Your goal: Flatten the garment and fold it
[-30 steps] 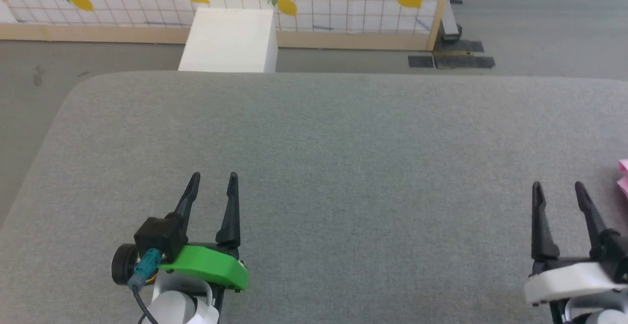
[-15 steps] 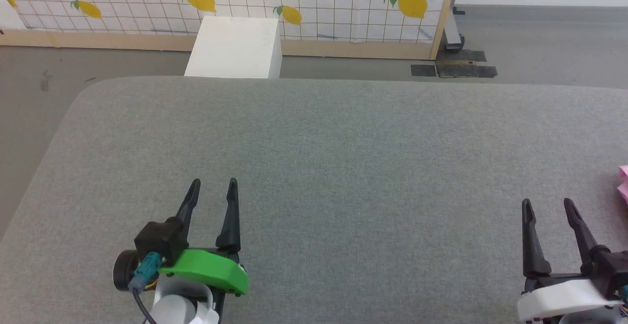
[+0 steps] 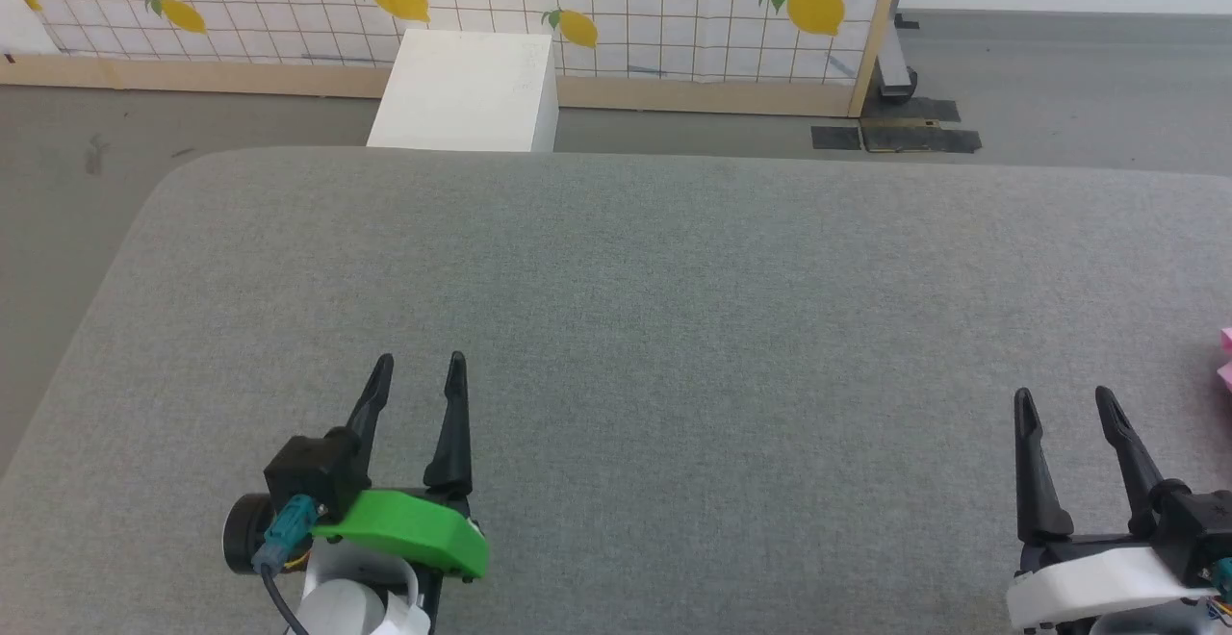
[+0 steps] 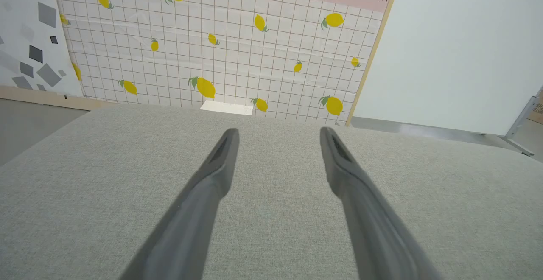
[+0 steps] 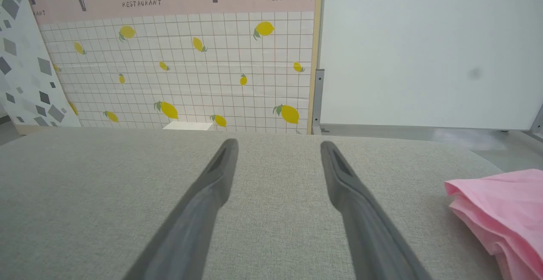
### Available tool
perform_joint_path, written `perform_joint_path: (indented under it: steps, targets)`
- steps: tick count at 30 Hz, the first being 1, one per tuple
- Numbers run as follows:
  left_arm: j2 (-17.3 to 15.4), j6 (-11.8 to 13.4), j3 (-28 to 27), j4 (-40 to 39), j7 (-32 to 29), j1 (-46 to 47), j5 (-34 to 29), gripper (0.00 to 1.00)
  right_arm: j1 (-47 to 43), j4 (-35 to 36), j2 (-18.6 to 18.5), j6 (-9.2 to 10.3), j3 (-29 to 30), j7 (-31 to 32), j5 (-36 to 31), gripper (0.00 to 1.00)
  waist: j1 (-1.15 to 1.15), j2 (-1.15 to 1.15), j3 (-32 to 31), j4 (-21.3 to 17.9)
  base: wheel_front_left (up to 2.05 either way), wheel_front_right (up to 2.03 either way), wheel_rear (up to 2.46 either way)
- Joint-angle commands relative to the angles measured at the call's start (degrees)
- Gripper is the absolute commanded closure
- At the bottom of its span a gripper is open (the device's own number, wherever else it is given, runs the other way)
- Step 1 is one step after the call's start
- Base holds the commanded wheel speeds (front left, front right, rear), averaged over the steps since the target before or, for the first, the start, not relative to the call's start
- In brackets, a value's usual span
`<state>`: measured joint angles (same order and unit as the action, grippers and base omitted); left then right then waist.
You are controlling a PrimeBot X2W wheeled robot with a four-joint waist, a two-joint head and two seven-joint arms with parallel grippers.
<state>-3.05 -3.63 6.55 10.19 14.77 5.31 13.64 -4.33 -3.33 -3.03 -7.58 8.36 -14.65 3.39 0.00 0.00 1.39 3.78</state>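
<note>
The garment [image 5: 505, 212] is a pink cloth lying in layered folds on the grey padded table [image 3: 674, 289], to the right of my right gripper [image 5: 278, 144]; in the head view only its pink edge [image 3: 1225, 356] shows at the right border. My right gripper [image 3: 1059, 399] hovers open at the lower right, a short way left of the cloth, holding nothing. At the lower left my left gripper [image 3: 419, 364] stands open over bare table, and its empty fingers [image 4: 220, 161] point toward the far edge.
A white box [image 3: 467, 91] stands on the floor just beyond the table's far edge. Behind it runs a lemon-patterned partition [image 3: 577, 0] with a wooden frame. The table's left corner is rounded, with grey floor [image 3: 58, 192] beside it.
The head camera has tilted up a little, so the whole picture sits lower. The right gripper has drawn back toward the bottom edge and slightly left. The left gripper holds still.
</note>
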Motion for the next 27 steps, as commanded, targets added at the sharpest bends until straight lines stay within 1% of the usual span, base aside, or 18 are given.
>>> perform_joint_path:
  steps: [1,9,10,27]
  targets:
    - [0.2,0.2,0.0,0.1,0.2,-0.4,0.5,0.0,-0.1,0.4,0.1,0.09,-0.2,-0.3,0.4,0.0,0.0,0.0,0.0,0.0,0.0,0.0,0.0]
    - [0.2,0.3,0.1,0.5,0.2,-0.6,0.9,0.0,-0.3,0.4,0.1,0.09,-0.4,-0.3,0.7,0.0,0.0,0.0,0.1,-0.2,0.0,0.0,0.0]
    - [0.0,0.2,0.0,0.4,0.0,0.0,0.3,1.0,0.0,0.0,0.0,0.0,-0.3,0.0,0.3,1.0,0.0,0.0,0.1,-0.2,0.0,0.0,0.0]
    - [0.0,0.3,-0.2,0.1,-0.5,-0.1,-0.1,1.0,0.1,0.1,0.0,0.0,-0.5,0.4,0.2,1.0,0.0,0.0,0.0,-0.3,0.0,0.0,0.0]
